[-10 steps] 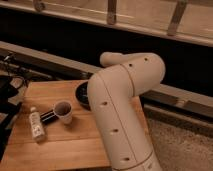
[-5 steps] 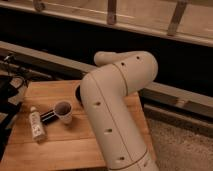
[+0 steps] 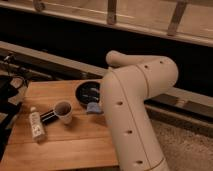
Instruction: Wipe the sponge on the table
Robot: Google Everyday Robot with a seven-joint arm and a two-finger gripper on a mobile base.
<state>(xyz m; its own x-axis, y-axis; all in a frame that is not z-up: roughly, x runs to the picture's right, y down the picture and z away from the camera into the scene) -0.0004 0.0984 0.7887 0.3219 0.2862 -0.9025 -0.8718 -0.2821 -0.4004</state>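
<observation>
Since half a second ago the arm (image 3: 131,110) swung to the right – I now see the black bowl (image 3: 87,93) again. Its elbow stays bent high over the table (image 3: 75,145). The cup (image 3: 63,111) looks dark inside. The sponge (image 3: 93,107) shows just beside the bowl. The gripper is hidden behind the arm – I cannot tell its state.

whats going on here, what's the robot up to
The robot's big white arm is bent over the right side of the wooden table. A small light-blue sponge shows at the arm's edge, beside a black bowl. The gripper isn't in view, seemingly hidden behind the arm, so whether it has the sponge can't be told. A cup and a small bottle sit further left.
</observation>
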